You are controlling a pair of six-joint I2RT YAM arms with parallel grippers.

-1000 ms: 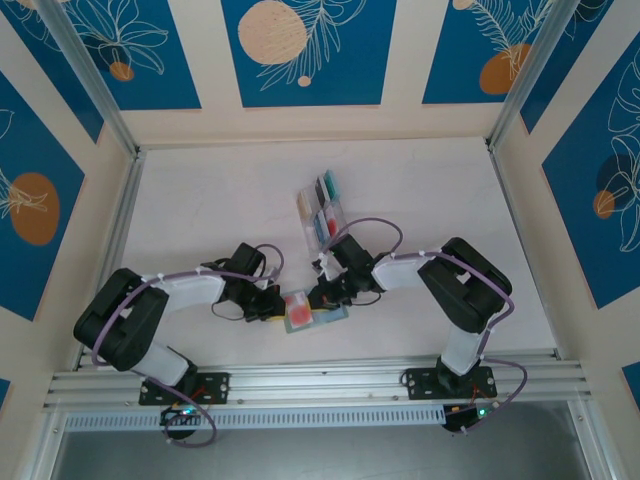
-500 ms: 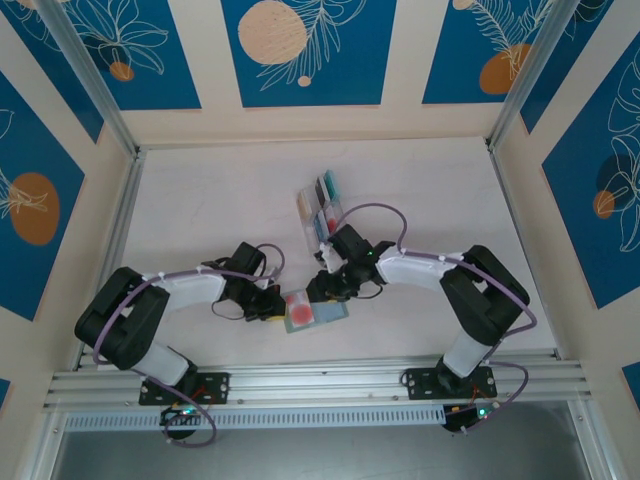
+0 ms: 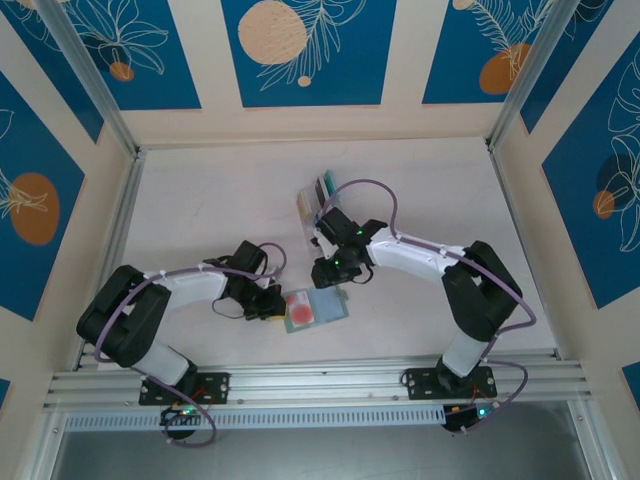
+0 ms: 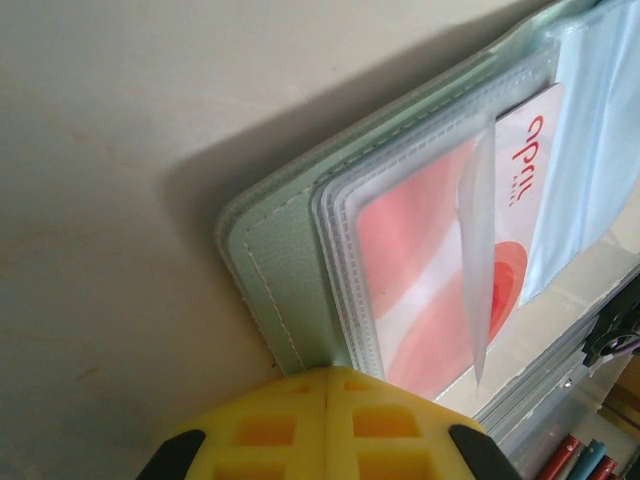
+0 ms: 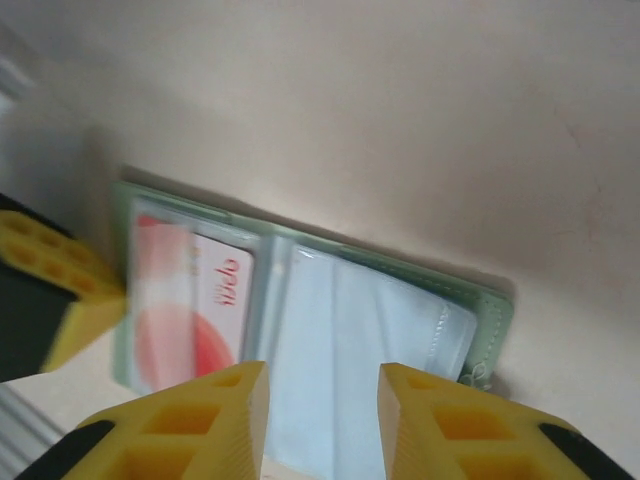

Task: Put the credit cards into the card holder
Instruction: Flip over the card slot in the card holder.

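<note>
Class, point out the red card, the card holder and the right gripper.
red card (image 4: 410, 250): left wrist view, its face under the clear pocket
card holder (image 4: 275, 290): left wrist view, its green stitched cover
right gripper (image 5: 322, 385): right wrist view, midway between its fingertips

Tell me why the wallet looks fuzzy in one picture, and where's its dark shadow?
Right wrist view: the card holder and the red card are soft and smeary, the writing smudged. Left wrist view: the stitching is crisp, a dark shadow lies on the table left of the card holder, and the yellow left pincer is sharp up close.
</note>
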